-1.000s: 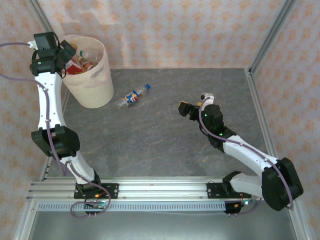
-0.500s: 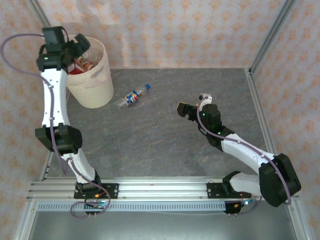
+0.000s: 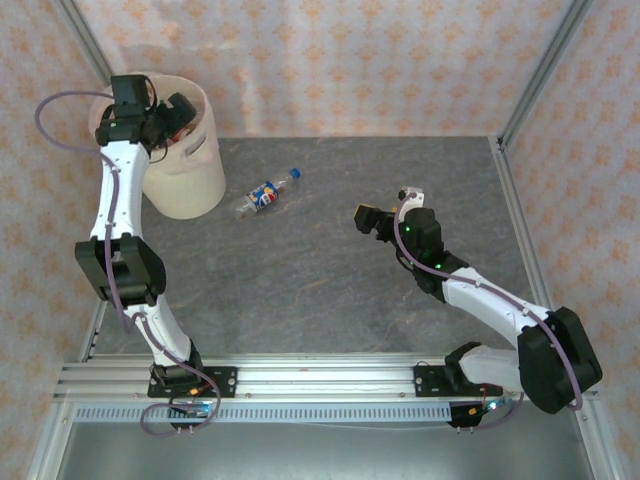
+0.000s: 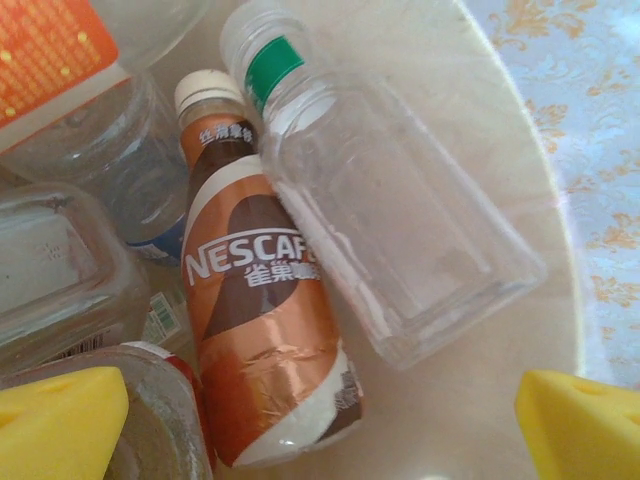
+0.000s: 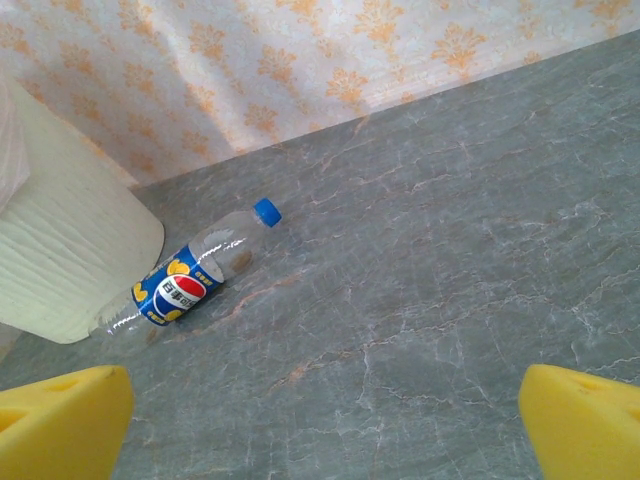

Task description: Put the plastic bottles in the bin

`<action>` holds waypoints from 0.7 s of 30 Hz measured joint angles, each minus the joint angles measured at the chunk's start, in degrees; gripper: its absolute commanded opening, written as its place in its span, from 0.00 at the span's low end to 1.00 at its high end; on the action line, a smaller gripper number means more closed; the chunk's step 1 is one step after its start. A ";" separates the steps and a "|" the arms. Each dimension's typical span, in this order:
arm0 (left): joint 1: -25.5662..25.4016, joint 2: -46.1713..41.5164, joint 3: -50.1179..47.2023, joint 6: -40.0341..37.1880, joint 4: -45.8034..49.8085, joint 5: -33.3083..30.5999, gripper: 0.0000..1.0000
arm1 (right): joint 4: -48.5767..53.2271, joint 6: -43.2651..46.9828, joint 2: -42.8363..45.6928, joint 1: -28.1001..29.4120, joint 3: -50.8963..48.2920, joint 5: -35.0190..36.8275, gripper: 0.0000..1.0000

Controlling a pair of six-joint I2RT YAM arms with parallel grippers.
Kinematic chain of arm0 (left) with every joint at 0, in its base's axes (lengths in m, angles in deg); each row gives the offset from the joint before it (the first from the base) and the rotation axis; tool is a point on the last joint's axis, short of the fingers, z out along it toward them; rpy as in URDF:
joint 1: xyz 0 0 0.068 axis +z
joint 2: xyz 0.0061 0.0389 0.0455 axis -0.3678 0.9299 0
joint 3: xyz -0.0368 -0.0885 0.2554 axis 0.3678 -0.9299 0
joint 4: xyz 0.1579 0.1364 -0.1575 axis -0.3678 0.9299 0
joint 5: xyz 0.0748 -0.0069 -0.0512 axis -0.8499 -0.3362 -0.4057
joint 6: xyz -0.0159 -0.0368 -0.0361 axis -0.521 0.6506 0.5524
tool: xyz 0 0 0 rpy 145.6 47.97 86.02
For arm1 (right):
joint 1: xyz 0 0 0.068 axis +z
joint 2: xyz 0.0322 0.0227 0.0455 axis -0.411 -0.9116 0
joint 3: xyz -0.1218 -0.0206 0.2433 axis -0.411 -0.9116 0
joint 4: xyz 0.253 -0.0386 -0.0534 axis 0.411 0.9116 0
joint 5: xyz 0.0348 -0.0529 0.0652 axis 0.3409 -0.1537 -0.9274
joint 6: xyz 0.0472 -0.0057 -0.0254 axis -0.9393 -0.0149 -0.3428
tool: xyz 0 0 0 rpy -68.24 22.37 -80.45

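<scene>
The bin point(image 3: 196, 182) stands at the table's back left, a pale cream bucket. My left gripper point(image 3: 177, 112) hangs over its mouth, open and empty point(image 4: 320, 432). Below its yellow fingertips point(image 4: 60, 420) lie several bottles in the bin: a brown and orange Nescafe bottle point(image 4: 265, 330), a clear bottle with a green neck band point(image 4: 390, 220) and one with an orange label point(image 4: 50, 60). One blue-labelled Pepsi bottle point(image 3: 267, 193) lies on its side on the table, right of the bin. My right gripper point(image 3: 366, 218) is open, well right of that bottle point(image 5: 190, 280), nothing between its fingers point(image 5: 320, 428).
The grey stone-patterned table point(image 3: 330, 280) is walled by patterned panels and metal posts at the back and sides. The bin's side point(image 5: 60, 260) stands just left of the lying bottle. An aluminium rail point(image 3: 320, 380) runs along the near edge.
My left arm has swung right, carrying its gripper from the bin's left rim to above the bin's middle. The right gripper has hardly moved. The Pepsi bottle has not moved.
</scene>
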State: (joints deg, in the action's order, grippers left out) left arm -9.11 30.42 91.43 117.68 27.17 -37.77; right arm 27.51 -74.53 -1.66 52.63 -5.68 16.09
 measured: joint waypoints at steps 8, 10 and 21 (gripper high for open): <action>-3.39 -9.51 1.09 -5.31 0.24 1.60 1.00 | 0.00 -0.04 0.00 0.00 0.00 0.04 0.99; -7.98 -14.27 -1.73 -8.61 -0.94 1.14 1.00 | 0.00 -0.28 0.00 0.00 0.00 0.26 0.99; -30.27 -8.50 -9.46 -30.84 -2.71 -7.02 1.00 | 0.24 -1.11 0.52 0.00 -0.04 4.61 0.99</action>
State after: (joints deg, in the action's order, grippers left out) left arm -39.38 21.92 81.97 86.84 24.46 -44.78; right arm 27.75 -75.65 -1.13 52.63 -5.72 20.71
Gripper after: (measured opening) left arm 0.995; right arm 0.992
